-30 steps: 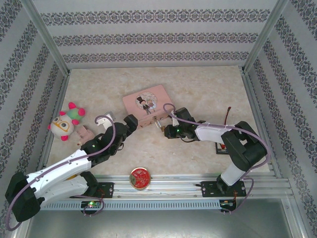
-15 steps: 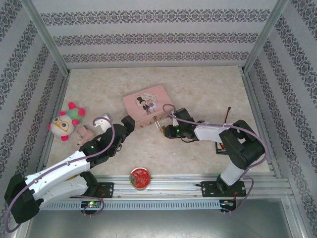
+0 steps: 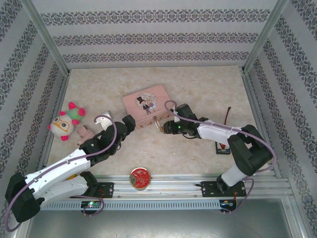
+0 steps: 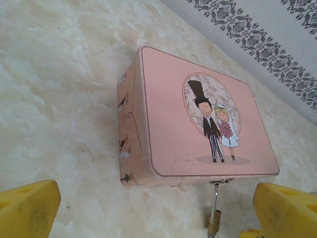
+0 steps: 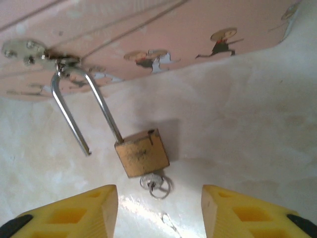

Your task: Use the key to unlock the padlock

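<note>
The brass padlock hangs by its silvery shackle from the hasp of the pink tin box. The shackle stands open, with one leg's end free. A small key with a ring sits in the lock's underside. My right gripper is open just short of the padlock, with a yellow finger on each side and nothing held. My left gripper is open too, facing the box's near left corner, and the padlock is low on its right.
A plush toy and a small pinkish object lie at the left. A round red-gold tin sits by the front rail. A black item and a red cable lie at the right. Patterned walls enclose the table.
The right arm has stretched out, its elbow swinging right and its gripper edging up towards the box front. The left arm shifted slightly. The box stayed put.
</note>
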Robot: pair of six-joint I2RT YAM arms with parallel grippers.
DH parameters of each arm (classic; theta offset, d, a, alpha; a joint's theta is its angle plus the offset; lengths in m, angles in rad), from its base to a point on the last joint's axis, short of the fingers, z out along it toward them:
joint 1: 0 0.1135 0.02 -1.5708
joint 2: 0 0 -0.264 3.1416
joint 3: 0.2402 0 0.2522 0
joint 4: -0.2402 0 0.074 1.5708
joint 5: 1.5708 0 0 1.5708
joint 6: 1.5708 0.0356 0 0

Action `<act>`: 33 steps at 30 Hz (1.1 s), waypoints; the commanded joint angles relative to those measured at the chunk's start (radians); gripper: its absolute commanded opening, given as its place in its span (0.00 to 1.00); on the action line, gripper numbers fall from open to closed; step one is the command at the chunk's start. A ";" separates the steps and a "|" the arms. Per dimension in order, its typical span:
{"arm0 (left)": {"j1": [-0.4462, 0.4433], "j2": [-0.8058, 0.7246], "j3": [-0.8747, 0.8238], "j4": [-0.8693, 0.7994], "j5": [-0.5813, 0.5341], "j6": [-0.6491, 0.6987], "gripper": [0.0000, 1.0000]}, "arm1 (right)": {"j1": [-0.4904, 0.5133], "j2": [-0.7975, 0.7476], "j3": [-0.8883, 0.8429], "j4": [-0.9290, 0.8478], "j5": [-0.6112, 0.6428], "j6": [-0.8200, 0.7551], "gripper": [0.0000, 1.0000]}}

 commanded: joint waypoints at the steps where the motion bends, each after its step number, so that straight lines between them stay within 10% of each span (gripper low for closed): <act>1: 0.020 0.021 0.038 -0.052 0.006 0.045 0.99 | -0.008 0.044 0.049 -0.025 0.016 -0.036 0.52; 33: 0.047 0.048 -0.002 0.020 0.086 0.003 0.99 | 0.021 0.229 0.173 -0.068 -0.029 -0.113 0.52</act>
